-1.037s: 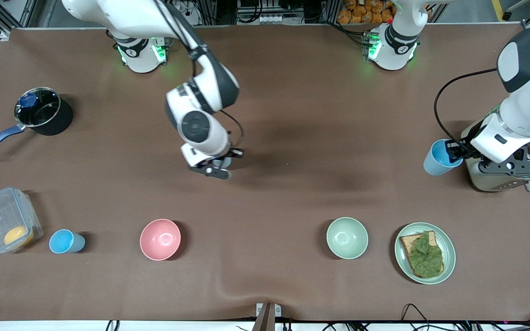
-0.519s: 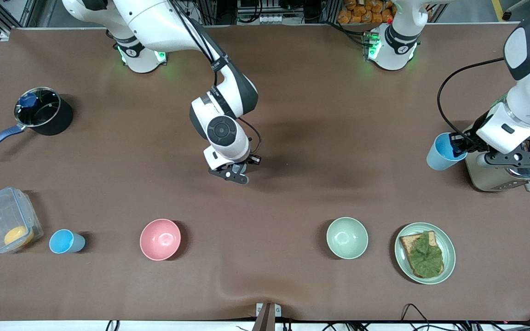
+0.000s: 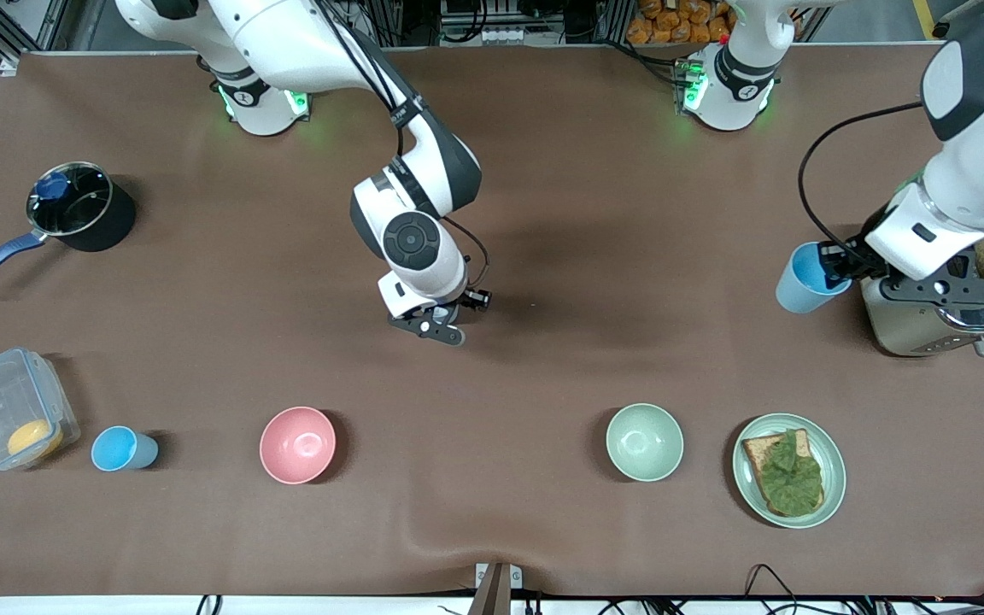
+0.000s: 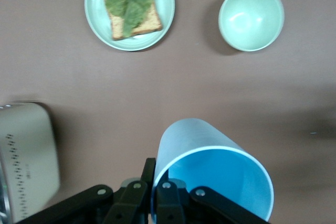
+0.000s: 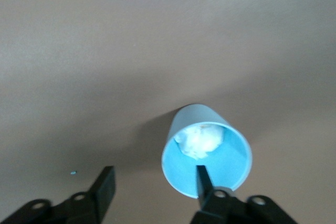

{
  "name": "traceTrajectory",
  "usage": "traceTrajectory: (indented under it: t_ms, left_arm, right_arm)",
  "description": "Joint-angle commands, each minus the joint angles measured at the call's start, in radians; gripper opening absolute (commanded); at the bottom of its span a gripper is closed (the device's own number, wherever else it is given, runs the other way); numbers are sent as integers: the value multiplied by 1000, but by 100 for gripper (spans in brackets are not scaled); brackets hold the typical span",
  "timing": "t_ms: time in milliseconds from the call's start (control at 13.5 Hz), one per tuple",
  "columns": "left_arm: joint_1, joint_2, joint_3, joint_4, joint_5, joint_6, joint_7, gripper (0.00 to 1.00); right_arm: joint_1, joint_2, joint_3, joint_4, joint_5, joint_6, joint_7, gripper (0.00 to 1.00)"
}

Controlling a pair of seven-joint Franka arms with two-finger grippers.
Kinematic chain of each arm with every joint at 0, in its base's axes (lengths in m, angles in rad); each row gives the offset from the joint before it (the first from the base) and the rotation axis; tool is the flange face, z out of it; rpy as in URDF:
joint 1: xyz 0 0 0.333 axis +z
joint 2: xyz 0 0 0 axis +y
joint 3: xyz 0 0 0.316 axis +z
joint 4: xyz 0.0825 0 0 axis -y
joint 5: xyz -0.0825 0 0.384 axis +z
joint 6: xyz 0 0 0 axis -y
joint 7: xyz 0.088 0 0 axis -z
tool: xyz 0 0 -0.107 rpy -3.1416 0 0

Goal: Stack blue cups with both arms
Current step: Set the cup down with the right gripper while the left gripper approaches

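One blue cup (image 5: 206,151) is standing upright on the brown table (image 3: 560,213) near its middle, almost hidden in the front view under the right arm's wrist. The right gripper (image 5: 153,187) is hanging low over it with its fingers spread: one finger (image 5: 203,181) is reaching inside the rim and the other is standing clear of the cup's outer wall, so nothing is being pinched.

A second blue cup (image 3: 802,278) is being carried in the air, roughly upright, over the table just beside the toaster (image 3: 940,320) at the left arm's end. The left gripper (image 4: 149,195) is pinching this cup's rim, its fingers pressed together on the wall, with the open mouth facing partly toward the wrist camera.

A third blue cup (image 3: 122,449) is sitting upright near the front camera toward the right arm's end, between a clear plastic box (image 3: 12,420) holding something yellow and a pink bowl (image 3: 297,445).

Along that same row, toward the left arm's end, a pale green bowl (image 3: 644,442) is resting beside a green plate (image 3: 834,470) with a slice of bread topped by a green leaf. A dark saucepan (image 3: 82,207) with a blue handle is sitting farther from the camera at the right arm's end.
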Motion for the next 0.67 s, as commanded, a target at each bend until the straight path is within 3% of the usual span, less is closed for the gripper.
traceTrajectory:
  t_ms: [0, 370, 593]
  left_arm:
    - [-3, 9, -32, 44, -43, -37, -67, 0]
    - [-21, 54, -188, 84, -45, -35, -381, 0]
    - [-95, 84, -272, 103, -45, -17, -567, 0]
  right_arm:
    - [-96, -56, 7, 45, 9, -136, -78, 100]
    - [-326, -154, 3, 35, -6, -363, -419, 100]
    - [-438, -179, 1, 34, -119, -416, -582, 100]
